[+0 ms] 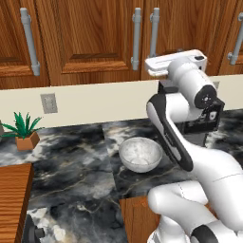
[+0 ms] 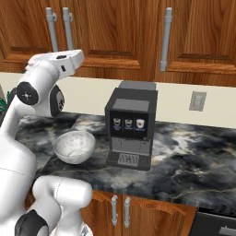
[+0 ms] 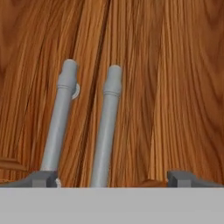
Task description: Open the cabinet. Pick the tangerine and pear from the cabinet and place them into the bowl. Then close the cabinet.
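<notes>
Facing the cabinet (image 3: 144, 87) — doors shut — the claw (image 3: 113, 178) gapes empty near its paired handles (image 3: 105, 131).

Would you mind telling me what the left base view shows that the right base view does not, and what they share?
Left base view alone: a whole potted plant and a wall outlet left of the bowl.

Right base view alone: the coffee machine's whole front, lower cabinet door handles.

Both: the closed cabinet with paired handles, the bowl and the marble counter.
</notes>
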